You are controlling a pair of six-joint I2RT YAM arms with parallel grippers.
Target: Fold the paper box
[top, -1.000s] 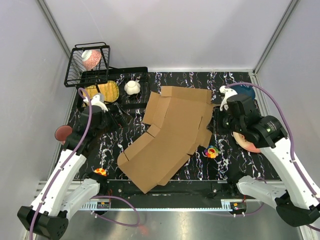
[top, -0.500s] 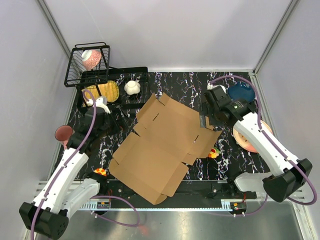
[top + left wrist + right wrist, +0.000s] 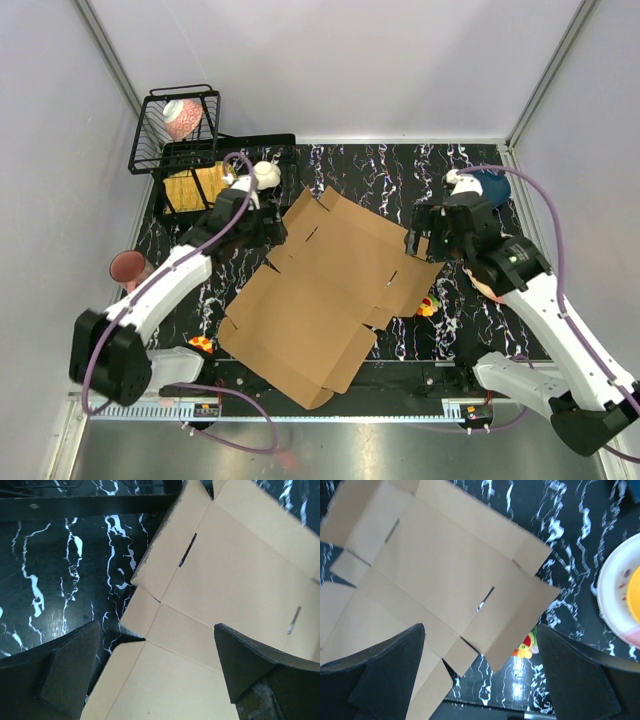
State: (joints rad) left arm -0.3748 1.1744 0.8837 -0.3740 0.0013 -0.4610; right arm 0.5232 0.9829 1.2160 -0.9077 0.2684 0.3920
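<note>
The paper box (image 3: 330, 290) lies unfolded and flat on the black marbled table, a brown die-cut sheet with flaps and slots. My left gripper (image 3: 268, 228) hovers open over its far-left flaps. In the left wrist view the box (image 3: 235, 580) fills the space between and beyond the spread fingers (image 3: 70, 675), and the left gripper (image 3: 160, 665) holds nothing. My right gripper (image 3: 418, 243) is open above the box's right edge. In the right wrist view the box (image 3: 435, 570) lies below the right gripper (image 3: 482, 670), which is empty.
A black wire basket (image 3: 175, 130) and a black rack (image 3: 230, 150) with a white round object (image 3: 265, 175) stand at the back left. A blue bowl (image 3: 488, 185) and a plate (image 3: 620, 595) are on the right. A small colourful toy (image 3: 427, 306) lies by the box's right flap, a reddish bowl (image 3: 128, 266) at the left edge.
The right gripper opened and let go of the box's right edge; the bent box dropped flat. The left arm swung right to the box's far-left flaps.
</note>
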